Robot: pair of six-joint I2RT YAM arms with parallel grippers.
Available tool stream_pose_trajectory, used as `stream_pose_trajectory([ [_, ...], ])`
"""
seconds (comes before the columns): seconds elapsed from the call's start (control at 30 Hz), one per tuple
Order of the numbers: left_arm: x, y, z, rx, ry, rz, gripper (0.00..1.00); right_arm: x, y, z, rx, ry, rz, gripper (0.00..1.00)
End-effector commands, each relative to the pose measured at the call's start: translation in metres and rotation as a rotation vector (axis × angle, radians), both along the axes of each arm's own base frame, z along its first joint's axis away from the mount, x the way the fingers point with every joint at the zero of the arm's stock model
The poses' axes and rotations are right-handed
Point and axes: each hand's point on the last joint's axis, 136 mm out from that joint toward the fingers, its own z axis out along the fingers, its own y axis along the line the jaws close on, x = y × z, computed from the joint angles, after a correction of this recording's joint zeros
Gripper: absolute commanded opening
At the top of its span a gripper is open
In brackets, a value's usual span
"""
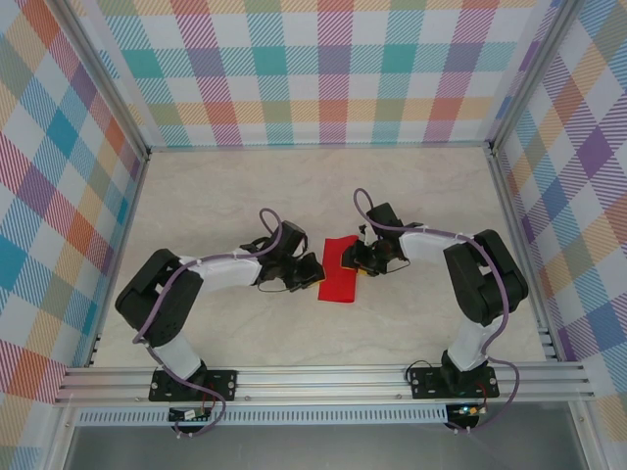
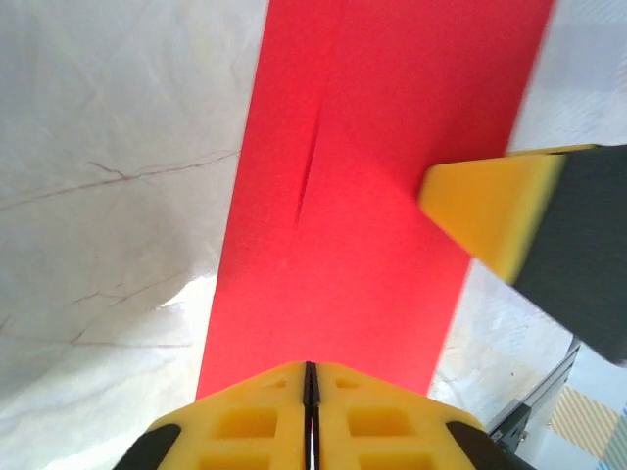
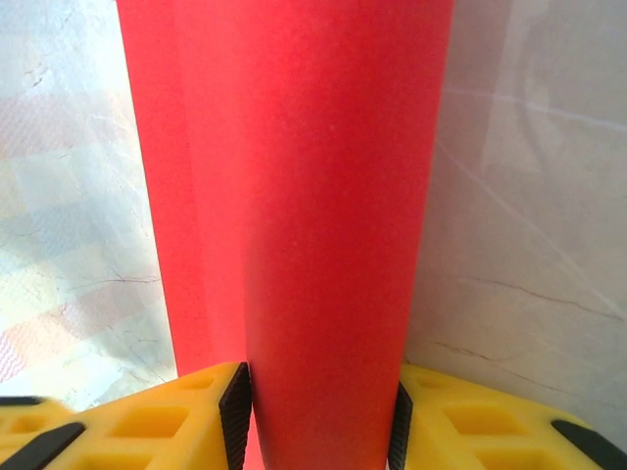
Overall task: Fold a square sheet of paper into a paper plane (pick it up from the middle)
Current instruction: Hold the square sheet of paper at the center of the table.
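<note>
Square sheet of paper (image 1: 338,269) lies on the table (image 1: 225,196) directly between the two sets of jaws, and it no longer lies flat. It is thin, matt, bright red and unmarked. Between the right gripper (image 3: 318,421) pads it rises in a smooth rounded hump, and those jaws stand part-way apart with a pad pressed to each side of it.

The left gripper (image 2: 309,392) has its jaws together at the sheet's near edge. A short raised pleat runs straight ahead of their seam (whether a sliver of paper is nipped there I cannot tell).

I judge this to be the first centre fold, only begun. The next move calls for squeezing the hump into a sharp crease with the two halves kept square, while the far end is steadied.

Yellow ribbed pads, black-edged, work over pale, veined, marble-like tabletop.
</note>
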Motion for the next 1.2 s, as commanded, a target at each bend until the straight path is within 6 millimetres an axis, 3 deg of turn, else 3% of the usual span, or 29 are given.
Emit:
stream_pose_trajectory([
  [0.0,0.007,0.029,0.008,0.136,-0.057,0.047,0.13,0.000,-0.004,-0.015,-0.031,0.027,-0.027,0.41],
  [0.37,0.014,0.049,0.008,0.160,-0.059,0.099,0.30,-0.006,-0.007,-0.031,-0.203,0.052,-0.033,0.48],
  [0.53,0.017,0.050,0.006,0.139,-0.046,0.102,0.32,-0.010,-0.010,-0.041,-0.289,0.077,-0.038,0.50],
  [0.73,0.023,0.035,0.007,0.016,-0.057,0.090,0.35,-0.017,-0.014,-0.055,-0.377,0.128,-0.076,0.53],
  [1.17,0.030,0.027,-0.012,-0.021,-0.025,0.086,0.31,-0.029,-0.007,-0.075,-0.401,0.151,0.001,0.59],
])
